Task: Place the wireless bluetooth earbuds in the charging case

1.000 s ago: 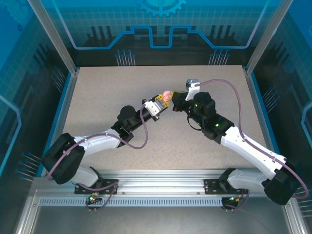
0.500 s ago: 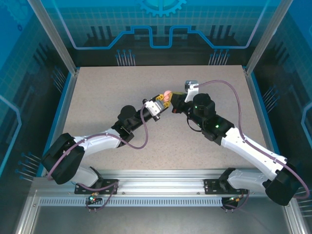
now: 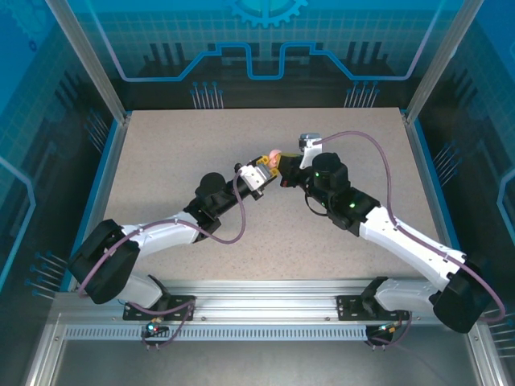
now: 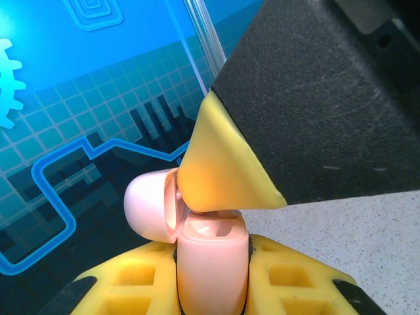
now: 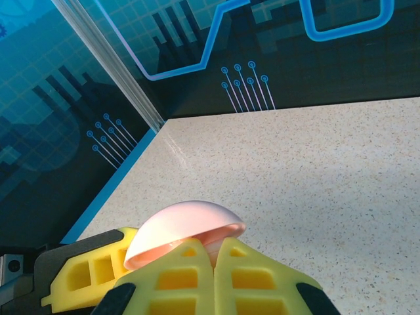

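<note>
The yellow fingers (image 4: 289, 279) of the left gripper (image 4: 211, 292) are clamping a pale pink charging case (image 4: 211, 259) by its sides at the bottom centre of the left wrist view. The case is standing upright between them. Its domed lid (image 4: 147, 205) is hanging open to the left, hinged back from the body. A moulded recess is showing in the top of the body, just under the lid.

The right gripper (image 5: 216, 252) is pressing its two yellow fingers flat against each other, with no gap between them in its own wrist view. Whether an earbud is pinched between them cannot be told. In the left wrist view one yellow fingertip (image 4: 216, 174) of that gripper is coming down from the upper right and touching the open mouth of the case. The black gripper body (image 4: 328, 98) is occupying the upper right of that frame.

From the right wrist, the pink lid is sitting just beyond the closed fingertips, lower centre.

In the top view both grippers are meeting above the middle of the speckled table (image 3: 161, 161), the left arm (image 3: 161, 233) reaching in from the lower left and the right arm (image 3: 402, 241) from the lower right.

The blue enclosure panels are carrying printed graphics: a gear emblem (image 3: 265, 10) at top centre and circuit-trace lines (image 5: 243, 85).
</note>
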You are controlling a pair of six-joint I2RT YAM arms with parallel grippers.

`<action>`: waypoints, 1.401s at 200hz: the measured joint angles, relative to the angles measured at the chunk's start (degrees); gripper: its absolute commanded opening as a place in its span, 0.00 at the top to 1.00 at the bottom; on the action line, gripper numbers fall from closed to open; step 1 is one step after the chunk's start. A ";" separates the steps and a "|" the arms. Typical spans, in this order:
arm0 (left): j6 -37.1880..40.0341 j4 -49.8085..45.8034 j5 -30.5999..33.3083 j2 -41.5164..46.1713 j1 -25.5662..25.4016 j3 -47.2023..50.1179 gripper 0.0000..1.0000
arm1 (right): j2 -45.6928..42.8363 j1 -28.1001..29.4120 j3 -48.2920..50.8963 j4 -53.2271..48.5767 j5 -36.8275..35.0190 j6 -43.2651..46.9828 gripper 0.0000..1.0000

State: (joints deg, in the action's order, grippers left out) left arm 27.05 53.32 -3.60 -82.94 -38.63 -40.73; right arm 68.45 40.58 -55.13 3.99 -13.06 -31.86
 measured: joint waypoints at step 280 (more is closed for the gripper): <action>-0.17 1.42 -1.38 0.07 -0.33 0.00 1.00 | -4.37 -3.10 -0.37 -2.89 4.26 -0.96 0.99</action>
State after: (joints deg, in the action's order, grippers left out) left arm 26.87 54.74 -4.97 -82.87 -38.96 -40.73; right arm 64.07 37.47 -55.51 1.10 -8.80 -32.82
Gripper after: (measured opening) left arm 0.235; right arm 0.039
